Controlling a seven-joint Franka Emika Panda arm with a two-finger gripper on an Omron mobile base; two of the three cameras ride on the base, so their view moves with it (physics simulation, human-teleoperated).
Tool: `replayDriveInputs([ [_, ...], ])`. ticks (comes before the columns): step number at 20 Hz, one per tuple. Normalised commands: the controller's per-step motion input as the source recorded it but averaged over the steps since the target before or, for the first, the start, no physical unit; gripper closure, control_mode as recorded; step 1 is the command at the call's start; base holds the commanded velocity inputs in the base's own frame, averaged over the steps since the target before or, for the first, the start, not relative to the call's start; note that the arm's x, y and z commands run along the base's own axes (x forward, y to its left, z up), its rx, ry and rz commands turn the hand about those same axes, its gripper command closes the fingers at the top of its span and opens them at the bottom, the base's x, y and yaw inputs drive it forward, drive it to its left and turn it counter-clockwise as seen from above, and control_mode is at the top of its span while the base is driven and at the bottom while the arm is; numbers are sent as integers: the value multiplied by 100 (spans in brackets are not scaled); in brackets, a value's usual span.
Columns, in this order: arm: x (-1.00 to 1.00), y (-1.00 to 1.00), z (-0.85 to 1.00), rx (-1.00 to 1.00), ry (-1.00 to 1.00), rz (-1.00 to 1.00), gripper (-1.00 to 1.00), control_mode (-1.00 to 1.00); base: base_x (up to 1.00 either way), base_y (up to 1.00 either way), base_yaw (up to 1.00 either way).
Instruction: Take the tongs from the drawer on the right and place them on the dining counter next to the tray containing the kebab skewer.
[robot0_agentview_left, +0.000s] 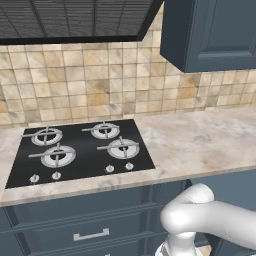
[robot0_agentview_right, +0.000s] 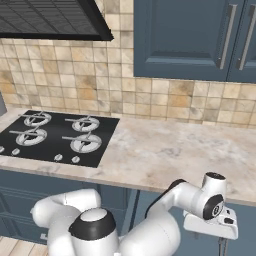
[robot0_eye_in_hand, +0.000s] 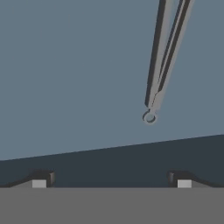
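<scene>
My gripper (robot0_eye_in_hand: 111, 181) has its jaws wide apart and holds nothing. Beyond them, in the hand view, I see the tongs (robot0_eye_in_hand: 165, 57) lying on the blue floor of the drawer (robot0_eye_in_hand: 65, 78), up and to the right, their ring end nearest to me. They are thin and flat, so I think the fingers may close beside them, or push them away, if I descend off centre.

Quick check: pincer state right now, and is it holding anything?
Pincer: open, jaws wide apart, holding nothing. The tongs lie ahead of it in the drawer, untouched.
</scene>
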Motion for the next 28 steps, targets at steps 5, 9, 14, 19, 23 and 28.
replayDriveInputs([
  [5, 6, -10, -12, 2, 0, 0, -100, -100, 0, 0, 0],
  [9, 5, -8, -15, 2, 0, 0, -100, -100, 0, 0, 0],
  [14, 4, -8, -16, 1, 0, 0, -100, -100, 0, 0, 0],
  [19, 3, -9, -18, 0, 0, 0, -100, -100, 0, 0, 0],
  [23, 5, -7, -24, 0, 0, 0, -100, -100, 0, 0, 0],
  [28, 7, -7, -22, 0, 0, 0, -100, -100, 0, 0, 0],
])
